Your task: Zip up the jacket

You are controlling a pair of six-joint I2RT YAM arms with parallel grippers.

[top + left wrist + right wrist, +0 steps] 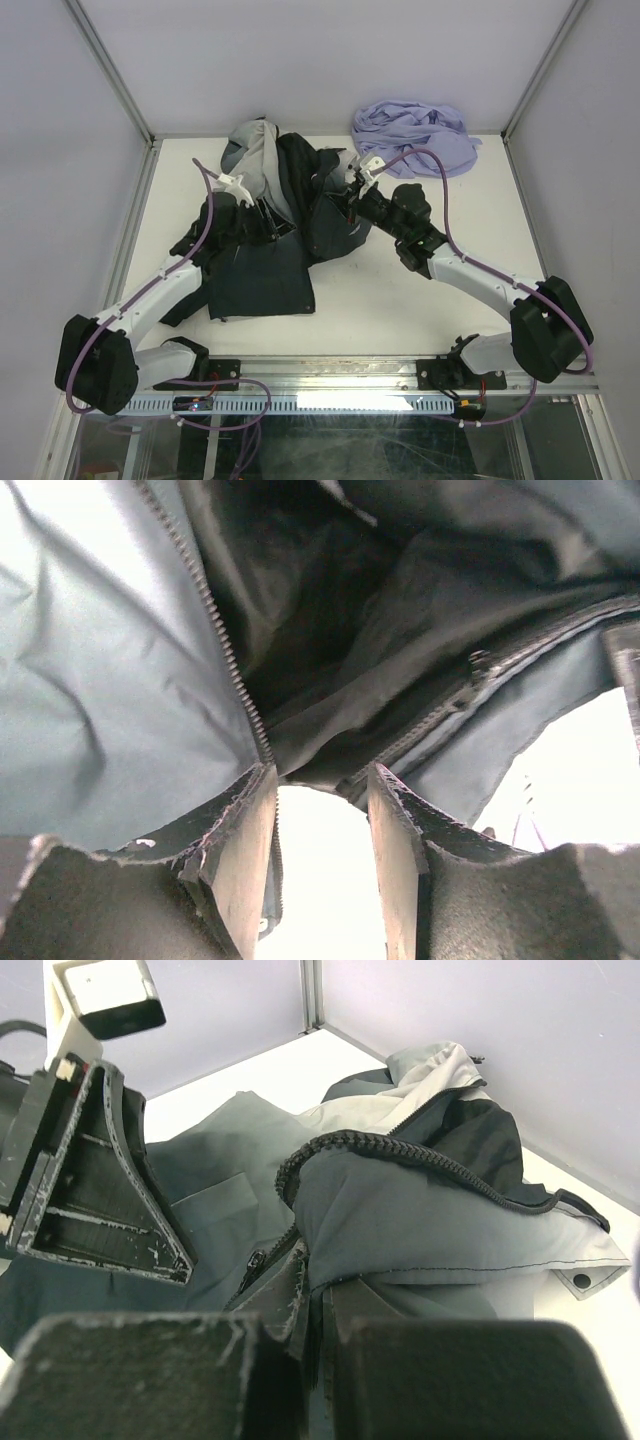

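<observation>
The jacket (262, 275) lies crumpled; the left claw (322, 800), released, sits at its zipper (225, 650); the right claw (315, 1305), at its 3 o'clock edge, grasps the cloth.

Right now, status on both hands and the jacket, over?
Left hand open at the zipper. Right hand shut on the jacket edge. Jacket unzipped, rumpled. Purple garment apart, not in the way.

I can read nothing in any of my three views. No lettering, brand, number or sign is legible on the jacket (262, 282), the lavender garment (418, 130) or the desk (400, 292).
</observation>
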